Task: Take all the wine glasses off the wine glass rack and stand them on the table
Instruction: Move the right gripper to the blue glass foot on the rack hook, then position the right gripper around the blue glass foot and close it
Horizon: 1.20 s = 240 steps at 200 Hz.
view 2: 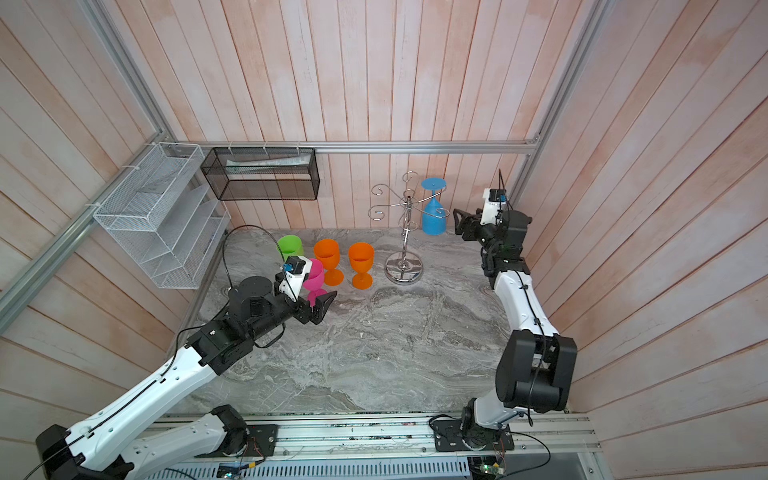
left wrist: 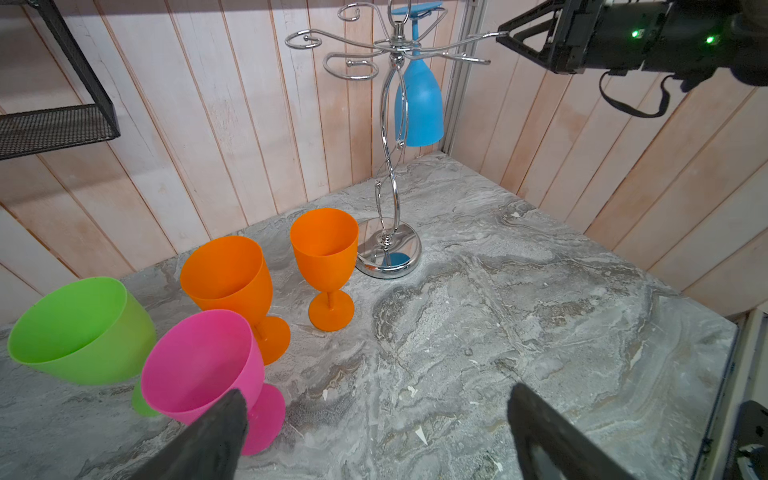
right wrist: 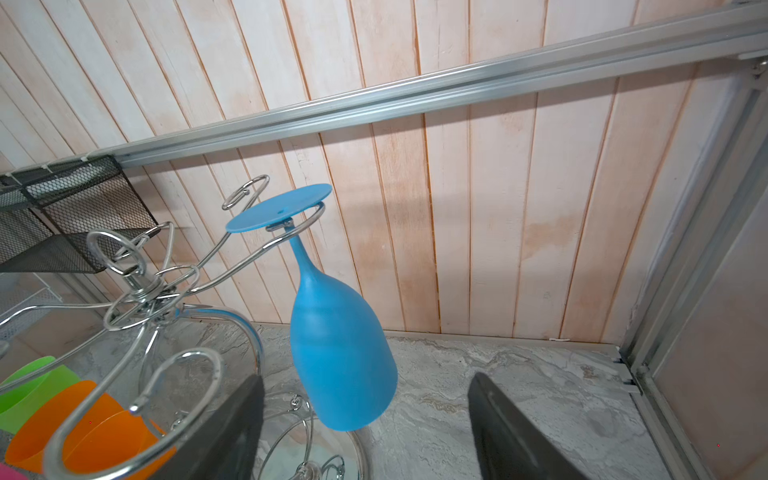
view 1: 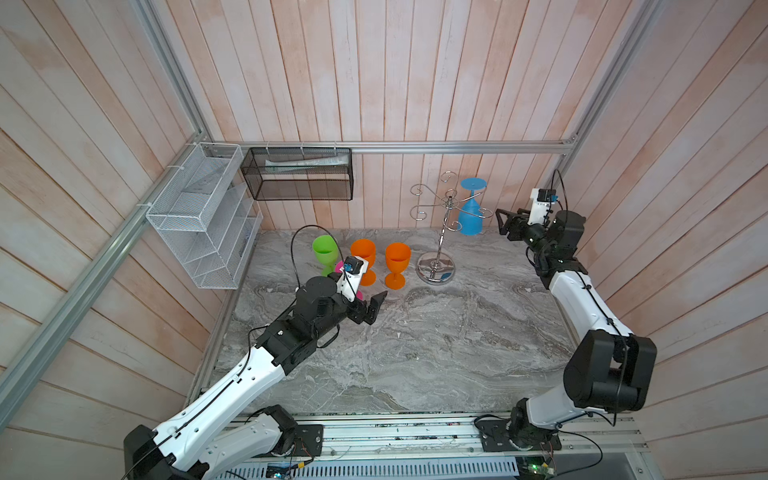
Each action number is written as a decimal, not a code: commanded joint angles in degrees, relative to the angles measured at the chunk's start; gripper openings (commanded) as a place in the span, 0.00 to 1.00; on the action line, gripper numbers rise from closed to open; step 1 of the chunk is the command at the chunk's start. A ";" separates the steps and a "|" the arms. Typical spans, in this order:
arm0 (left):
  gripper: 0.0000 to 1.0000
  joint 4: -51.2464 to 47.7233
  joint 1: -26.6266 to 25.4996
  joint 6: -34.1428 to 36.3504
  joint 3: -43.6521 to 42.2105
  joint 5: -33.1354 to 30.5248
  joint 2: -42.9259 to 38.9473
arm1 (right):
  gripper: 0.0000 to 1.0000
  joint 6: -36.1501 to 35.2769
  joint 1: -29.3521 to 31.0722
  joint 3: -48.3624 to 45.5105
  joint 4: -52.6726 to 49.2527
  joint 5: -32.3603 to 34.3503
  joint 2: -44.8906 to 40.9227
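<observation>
Right gripper (view 1: pixel 501 224) agape near 1 wine glass (view 1: pixel 471 217) hanging on rack (view 1: pixel 442 239).

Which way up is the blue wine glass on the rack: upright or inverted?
Inverted. The blue wine glass hangs by its foot from an arm of the wine glass rack, bowl downward.

Plain blue is shown by the wine glass (right wrist: pixel 341 353), mirrored chrome by the wine glass rack (left wrist: pixel 374 253). The left orange goblet (view 1: pixel 363 253) and right orange goblet (view 1: pixel 397 257) are matched (both unpatterned); the green goblet (view 1: pixel 325 249) and pink goblet (left wrist: pixel 199 365) are likewise plain. The desk (view 1: pixel 415 340) is veined in grey marble.
</observation>
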 commanded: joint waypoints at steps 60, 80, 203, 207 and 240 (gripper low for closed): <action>0.99 1.66 -0.12 1.62 -1.21 2.90 -0.97 | 0.78 -3.32 5.42 1.61 -3.12 6.43 -0.05; 1.00 1.53 -0.10 1.63 -1.12 2.98 -0.84 | 0.78 -3.28 6.82 1.42 -4.54 9.58 -1.01; 1.00 1.20 -0.05 1.38 -0.86 2.98 -1.03 | 0.78 11.99 26.05 0.83 -11.98 42.56 -5.50; 1.00 1.20 -0.02 1.24 -0.90 2.90 -1.07 | 0.78 12.38 26.23 1.36 -12.55 43.21 -5.40; 0.99 1.15 -0.06 1.28 -0.98 2.81 -1.80 | 0.78 14.06 26.20 3.53 -16.42 45.04 -6.19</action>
